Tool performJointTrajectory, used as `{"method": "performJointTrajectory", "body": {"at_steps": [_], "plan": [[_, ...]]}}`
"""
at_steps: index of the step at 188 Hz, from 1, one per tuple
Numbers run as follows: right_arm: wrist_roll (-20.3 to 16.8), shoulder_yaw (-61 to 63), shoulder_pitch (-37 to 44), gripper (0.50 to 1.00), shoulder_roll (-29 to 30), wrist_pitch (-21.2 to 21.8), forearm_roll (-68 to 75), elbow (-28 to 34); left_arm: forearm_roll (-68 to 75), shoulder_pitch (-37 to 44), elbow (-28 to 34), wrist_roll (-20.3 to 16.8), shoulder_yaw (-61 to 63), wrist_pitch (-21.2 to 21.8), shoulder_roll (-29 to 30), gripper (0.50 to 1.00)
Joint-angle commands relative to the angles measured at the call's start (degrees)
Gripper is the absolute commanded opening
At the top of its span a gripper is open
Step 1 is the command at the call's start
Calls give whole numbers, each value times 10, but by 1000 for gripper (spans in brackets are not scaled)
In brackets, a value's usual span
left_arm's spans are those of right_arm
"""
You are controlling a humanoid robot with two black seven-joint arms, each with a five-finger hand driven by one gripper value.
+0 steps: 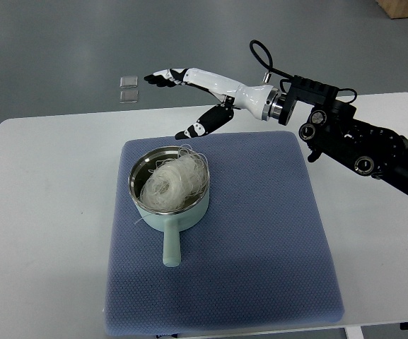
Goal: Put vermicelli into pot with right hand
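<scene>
Top view of the task near its end. The vermicelli (172, 182) lies coiled inside the pot (162, 212), which stands on a blue mat (260, 226) on the white table (41, 183), handle toward the camera. A few loose strands hang over the pot's rim. The right robot hand (189, 99) is raised beyond the pot, well apart from it, fingers extended and spread, thumb pointing down; it holds nothing. The left arm is out of view. Judged from this layout, the placing step is done: no vermicelli shows on the mat or table outside the pot. What may remain is only withdrawing the arm.
</scene>
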Motion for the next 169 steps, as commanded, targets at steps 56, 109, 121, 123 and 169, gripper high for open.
{"method": "performJointTrajectory", "body": {"at_steps": [56,109,121,123,169], "plan": [[0,78,-131,915,10,-54,355,-128,0,0,0,0,-1,0,0,1000],[1,73,-156,928,12,-119,407,-134,0,0,0,0,-1,0,0,1000],[1,74,-158,928,13,-124,407,-136,0,0,0,0,-1,0,0,1000],[1,74,-158,928,13,-124,407,-136,0,0,0,0,-1,0,0,1000],[6,81,-159,928,25,-136,408,-135,0,1,0,0,-1,0,0,1000]]}}
